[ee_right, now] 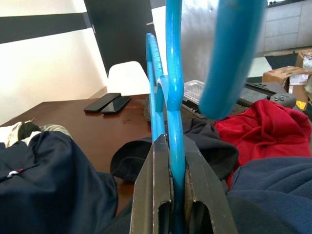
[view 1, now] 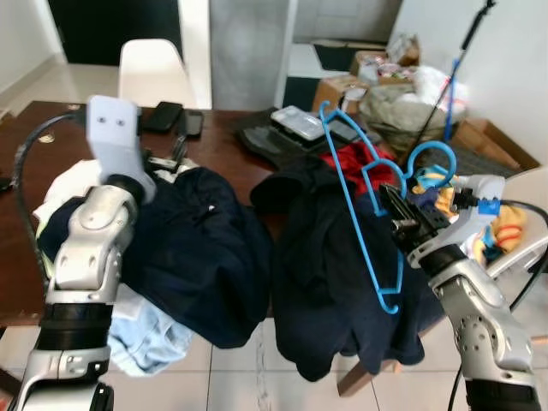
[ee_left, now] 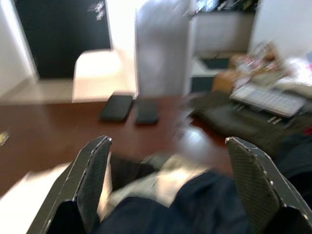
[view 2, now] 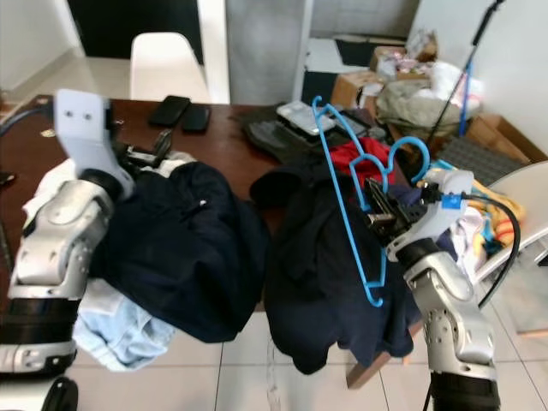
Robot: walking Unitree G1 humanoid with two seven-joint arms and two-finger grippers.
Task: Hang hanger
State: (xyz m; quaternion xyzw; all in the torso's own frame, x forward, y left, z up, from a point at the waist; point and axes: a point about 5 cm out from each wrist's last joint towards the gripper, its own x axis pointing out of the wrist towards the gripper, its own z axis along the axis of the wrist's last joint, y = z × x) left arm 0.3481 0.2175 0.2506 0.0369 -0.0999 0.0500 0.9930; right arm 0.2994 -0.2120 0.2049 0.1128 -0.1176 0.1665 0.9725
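The bright blue plastic clothes hanger (view 1: 360,201) is being held up in the air over the right part of the dark brown wooden table (view 1: 51,167), tilted so that one shoulder end is pointing up and away toward the far side and the other is hanging low near the table's front edge. Its curved hook (view 1: 431,158) is curling out to the robot's right. The right gripper (view 1: 399,214) is gripping it near the neck — in the right wrist view the two black fingers (ee_right: 156,195) are pressing together with the blue bar (ee_right: 174,122) clamped between them.

Directly beneath the hanger a dark navy garment (view 1: 334,291) is draping over the table's front edge, with a crumpled red cloth (view 1: 353,158) lying just behind it. A second navy garment (view 1: 188,248) is heaped to the left, partly covering a pale blue cloth (view 1: 145,338) that is hanging off the edge.

The left gripper (ee_left: 170,180) is hovering over that left heap with its fingers spread wide apart — nothing is between them.

Farther back on the table two black phones (ee_left: 129,108) are lying side by side, and a clear plastic container (view 1: 297,120) is sitting near the middle. A white chair (view 1: 154,73) is standing behind the table.
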